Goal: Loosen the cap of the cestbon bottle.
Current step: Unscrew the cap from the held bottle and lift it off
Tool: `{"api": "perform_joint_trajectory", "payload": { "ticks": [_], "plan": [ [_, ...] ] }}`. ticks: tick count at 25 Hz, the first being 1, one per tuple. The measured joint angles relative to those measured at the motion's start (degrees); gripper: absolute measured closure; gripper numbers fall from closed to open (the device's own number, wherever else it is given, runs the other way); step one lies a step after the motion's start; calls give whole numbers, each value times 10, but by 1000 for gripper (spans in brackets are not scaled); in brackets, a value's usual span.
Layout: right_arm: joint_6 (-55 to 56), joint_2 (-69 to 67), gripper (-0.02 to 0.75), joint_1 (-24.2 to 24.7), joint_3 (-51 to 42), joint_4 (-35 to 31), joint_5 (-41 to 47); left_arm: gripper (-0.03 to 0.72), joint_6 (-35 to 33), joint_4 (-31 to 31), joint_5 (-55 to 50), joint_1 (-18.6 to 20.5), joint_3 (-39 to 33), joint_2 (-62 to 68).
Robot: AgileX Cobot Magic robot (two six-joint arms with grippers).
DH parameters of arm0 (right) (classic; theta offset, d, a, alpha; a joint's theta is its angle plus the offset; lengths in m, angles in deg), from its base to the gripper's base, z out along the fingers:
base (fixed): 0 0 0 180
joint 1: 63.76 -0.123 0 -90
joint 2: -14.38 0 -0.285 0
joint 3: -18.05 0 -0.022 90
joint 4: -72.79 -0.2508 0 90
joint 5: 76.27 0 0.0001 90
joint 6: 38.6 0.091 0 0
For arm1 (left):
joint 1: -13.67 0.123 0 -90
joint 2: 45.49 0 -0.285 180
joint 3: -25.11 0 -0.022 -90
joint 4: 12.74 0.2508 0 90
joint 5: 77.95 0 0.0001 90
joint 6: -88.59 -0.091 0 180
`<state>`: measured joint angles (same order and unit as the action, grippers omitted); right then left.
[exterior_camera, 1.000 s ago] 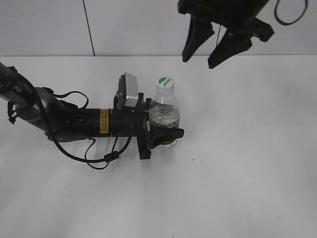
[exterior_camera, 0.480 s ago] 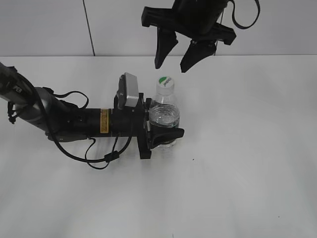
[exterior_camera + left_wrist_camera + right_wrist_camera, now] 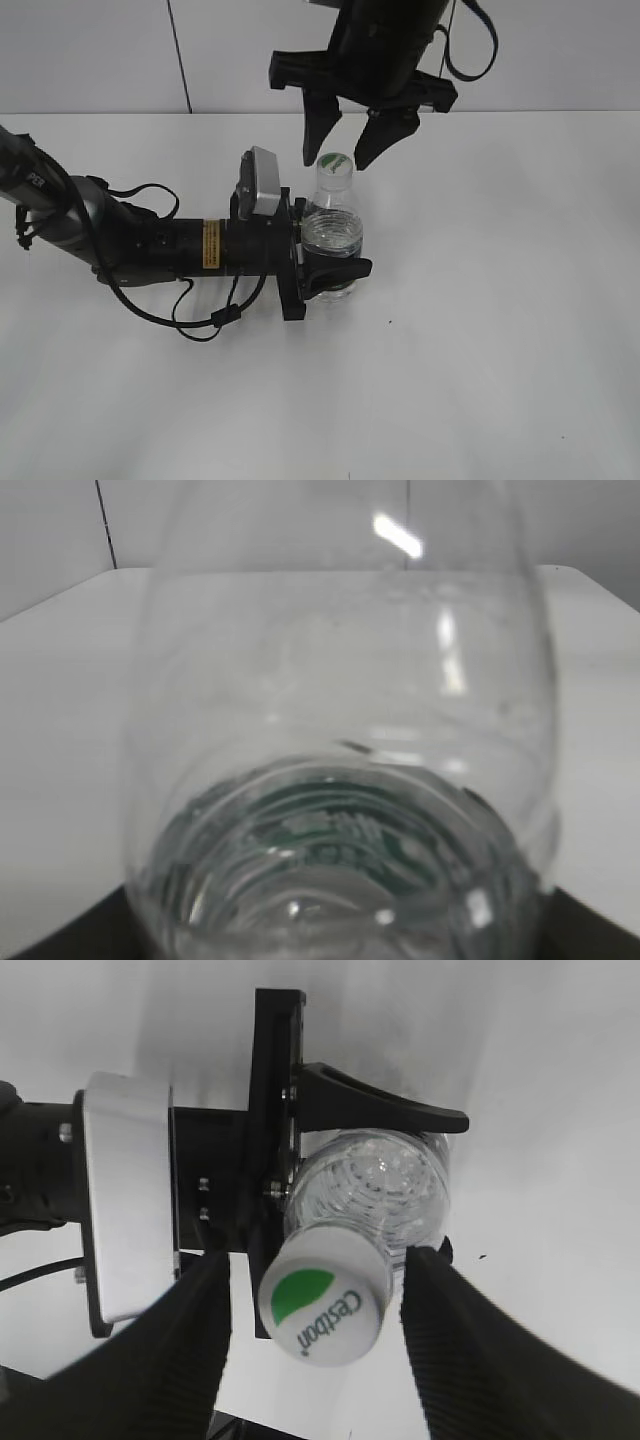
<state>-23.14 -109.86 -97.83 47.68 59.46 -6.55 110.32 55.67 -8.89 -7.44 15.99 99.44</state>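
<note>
The cestbon bottle [image 3: 333, 240] stands upright on the white table, clear with water inside. My left gripper [image 3: 322, 270] lies low on the table and is shut on the bottle's lower body; the bottle fills the left wrist view [image 3: 340, 780]. The cap [image 3: 335, 165] is white with a green patch and sits on the neck. In the right wrist view the cap [image 3: 322, 1305] reads "Cestbon". My right gripper [image 3: 340, 155] hangs over the bottle, open, one finger on each side of the cap, not touching it [image 3: 318, 1345].
The white table [image 3: 480, 330] stretches around the bottle. My left arm with its cables [image 3: 130, 245] lies across the table's left side. A pale wall [image 3: 100, 50] rises behind the table's far edge.
My right gripper has moved left and down from the upper right, and its open fingers now straddle the cap. The left gripper and bottle have not moved.
</note>
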Motion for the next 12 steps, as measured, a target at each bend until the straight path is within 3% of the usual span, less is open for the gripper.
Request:
{"api": "perform_joint_trajectory", "payload": {
  "ticks": [12],
  "plan": [
    [-11, -12, 318, -5, 0, -2, 0, 286, 0, 0, -1, 0, 0, 0]
  ]
}}
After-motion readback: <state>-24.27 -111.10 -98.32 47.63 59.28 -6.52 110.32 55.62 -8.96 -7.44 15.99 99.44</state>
